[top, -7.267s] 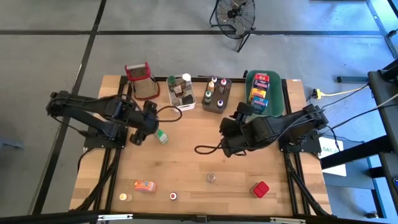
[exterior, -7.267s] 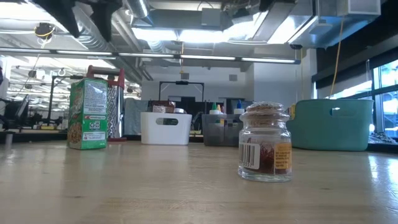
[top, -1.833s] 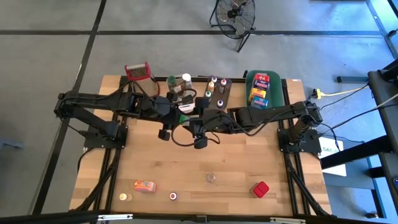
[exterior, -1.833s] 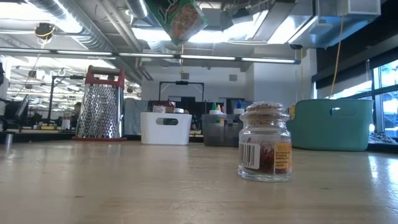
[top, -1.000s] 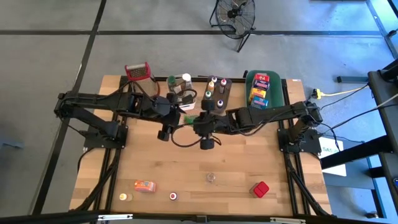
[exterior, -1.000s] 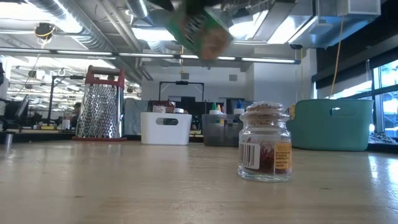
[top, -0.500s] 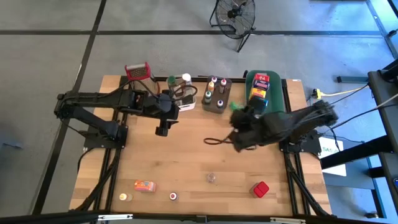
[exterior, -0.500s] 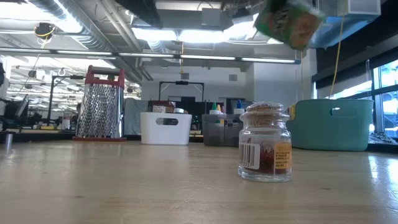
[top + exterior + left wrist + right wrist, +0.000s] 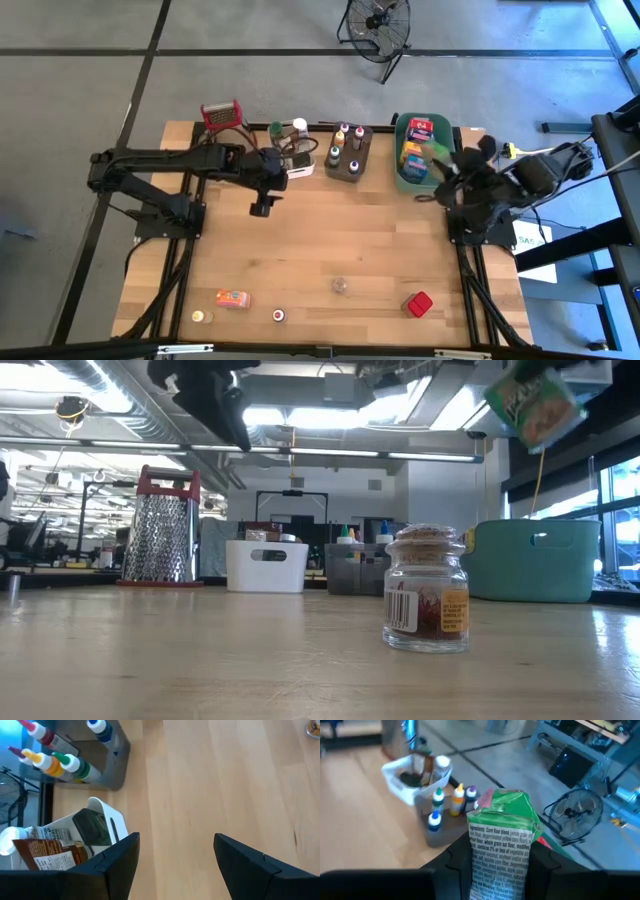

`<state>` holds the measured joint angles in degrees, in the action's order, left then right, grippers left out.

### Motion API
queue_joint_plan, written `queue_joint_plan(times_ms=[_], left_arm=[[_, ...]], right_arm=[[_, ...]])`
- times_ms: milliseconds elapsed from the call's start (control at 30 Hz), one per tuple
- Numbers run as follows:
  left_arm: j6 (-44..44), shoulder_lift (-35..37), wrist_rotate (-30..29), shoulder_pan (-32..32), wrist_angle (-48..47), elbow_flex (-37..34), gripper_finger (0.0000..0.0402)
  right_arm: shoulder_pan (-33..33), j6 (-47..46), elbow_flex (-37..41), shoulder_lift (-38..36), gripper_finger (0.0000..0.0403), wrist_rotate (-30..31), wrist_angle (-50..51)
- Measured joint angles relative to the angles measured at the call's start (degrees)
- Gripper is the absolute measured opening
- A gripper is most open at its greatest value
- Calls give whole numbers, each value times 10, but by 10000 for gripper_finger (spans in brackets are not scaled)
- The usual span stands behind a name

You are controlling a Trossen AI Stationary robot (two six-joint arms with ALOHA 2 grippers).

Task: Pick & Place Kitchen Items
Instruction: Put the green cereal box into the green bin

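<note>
Green and printed with white text, a small food box [image 9: 501,840] is clamped between the 2 fingers of the right gripper [image 9: 492,860] and is held in the air over the right side of the green tub [image 9: 448,183]; in the low view the box [image 9: 533,405] is seen tilted, high above the tabletop. Several colourful boxes [image 9: 418,140] are already stacked inside that tub.

The left gripper [image 9: 172,855] is held above the wooden table [image 9: 330,240] just beside the white tub [image 9: 297,170], its fingers spread apart with nothing between them. A brown packet [image 9: 47,852] is seen in the white tub, and small squeeze bottles [image 9: 65,762] with coloured caps are stood in the grey tub [image 9: 350,165] next to it. A red-topped grater [image 9: 222,115] is stood at the far left corner.

Near the front edge, well apart from both arms, an orange box [image 9: 233,299], a small jar [image 9: 203,317], a red-capped bottle [image 9: 279,316], a clear glass jar [image 9: 427,588] and a red box [image 9: 418,304] are left on the table.
</note>
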<state>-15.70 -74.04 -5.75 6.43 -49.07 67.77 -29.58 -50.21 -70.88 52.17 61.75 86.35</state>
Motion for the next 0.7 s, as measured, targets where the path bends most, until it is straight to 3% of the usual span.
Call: queue_joint_plan(times_ms=[100,367,533,700], left_arm=[[-2,0,15,11,15,0,249],[-11,0,46,19,59,0,251],[-11,0,63,19,78,0,249],[-24,0,84,19,92,0,251]], right_arm=[[-1,13,102,-91,120,21,-93],[-2,252,324,-269,120,26,-416],[4,316,409,-355,120,56,-506],[8,345,456,-422,120,81,-515]])
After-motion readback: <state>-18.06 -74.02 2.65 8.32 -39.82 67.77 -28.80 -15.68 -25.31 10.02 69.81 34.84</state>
